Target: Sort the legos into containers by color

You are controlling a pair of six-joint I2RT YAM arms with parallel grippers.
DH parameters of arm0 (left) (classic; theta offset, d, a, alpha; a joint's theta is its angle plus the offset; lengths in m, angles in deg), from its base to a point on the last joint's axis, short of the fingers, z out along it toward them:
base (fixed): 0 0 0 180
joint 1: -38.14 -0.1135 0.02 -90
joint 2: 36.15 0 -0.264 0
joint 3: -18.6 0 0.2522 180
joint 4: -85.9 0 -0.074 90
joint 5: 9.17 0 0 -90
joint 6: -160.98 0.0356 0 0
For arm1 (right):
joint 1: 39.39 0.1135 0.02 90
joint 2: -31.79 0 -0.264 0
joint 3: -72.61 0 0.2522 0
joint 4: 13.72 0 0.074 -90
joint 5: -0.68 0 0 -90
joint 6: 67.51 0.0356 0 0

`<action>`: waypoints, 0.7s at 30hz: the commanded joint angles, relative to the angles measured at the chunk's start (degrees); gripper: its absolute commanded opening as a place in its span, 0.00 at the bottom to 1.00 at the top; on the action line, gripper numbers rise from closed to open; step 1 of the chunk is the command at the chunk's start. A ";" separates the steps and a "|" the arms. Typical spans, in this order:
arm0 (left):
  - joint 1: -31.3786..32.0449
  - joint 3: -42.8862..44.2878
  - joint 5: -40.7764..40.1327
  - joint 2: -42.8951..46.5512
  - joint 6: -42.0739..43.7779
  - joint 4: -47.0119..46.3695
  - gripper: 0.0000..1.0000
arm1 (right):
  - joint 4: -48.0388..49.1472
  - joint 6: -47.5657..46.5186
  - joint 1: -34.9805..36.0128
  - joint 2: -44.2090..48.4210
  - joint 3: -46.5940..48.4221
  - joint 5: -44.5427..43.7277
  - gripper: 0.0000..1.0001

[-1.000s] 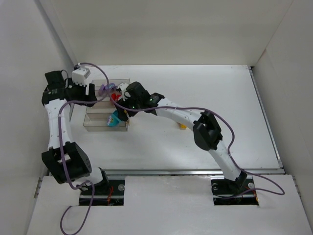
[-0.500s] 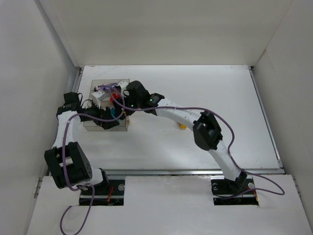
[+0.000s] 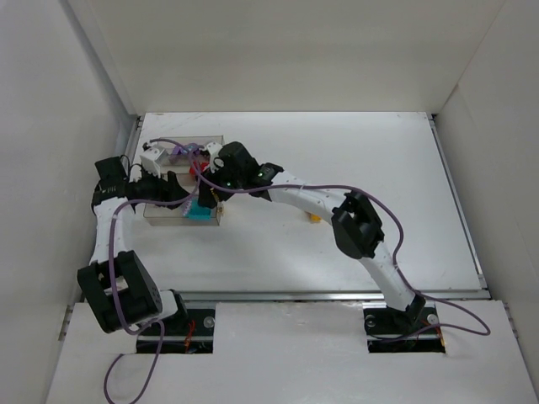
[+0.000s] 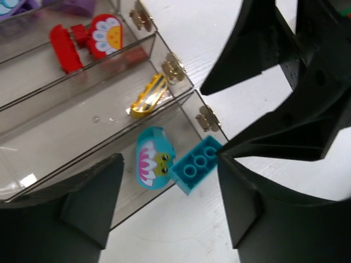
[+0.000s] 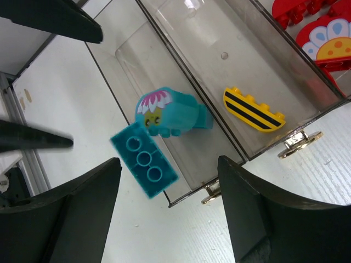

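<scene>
Top view, left to right: the left gripper (image 4: 167, 161) hangs over the containers (image 3: 164, 220) with its jaws spread and nothing between them. The cyan brick (image 5: 144, 159) is at the tab end of the lowest bin of the row in that view. That bin already holds a rounded cyan piece (image 5: 167, 116), and the bin above it holds a yellow striped piece (image 5: 254, 109).

The right gripper (image 5: 169, 161) is directly over the brick, released, with its fingers wide apart. It is the nearer arm. In the right wrist frame the brick lies between the two fingers, slightly left of centre.

Orientation of the brick:
- The hollow underside faces up toward the camera.
- The long axis runs from upper left to lower right of the right wrist frame, nearly parallel to the bin's long walls.
- The outline is blurred and overlaps the bin's outer long wall. Whether the brick is in the air, on the rim or inside cannot be told.

Judgement: the drop is at its end. If the brick hangs on the rim, the correction is a nudge toward the upper right of the right wrist frame, into the bin.

Further right in the top view, one yellow lego (image 3: 313, 217) lies on the table (image 3: 337, 151) beside the right forearm, well apart from the bins — it is too small to read its axis
</scene>
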 commanded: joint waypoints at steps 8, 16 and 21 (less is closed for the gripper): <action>-0.52 -0.55 -0.95 -1.44 -3.09 -2.34 0.61 | 3.48 0.39 0.40 3.94 0.74 -0.58 0.75; -0.52 -0.03 -7.36 -1.44 6.64 3.63 0.60 | 0.76 0.39 -0.21 6.13 0.75 -2.51 0.75; -0.52 0.76 -9.04 -1.44 6.67 4.16 0.61 | 0.05 2.49 -4.60 14.21 -5.83 -4.79 0.75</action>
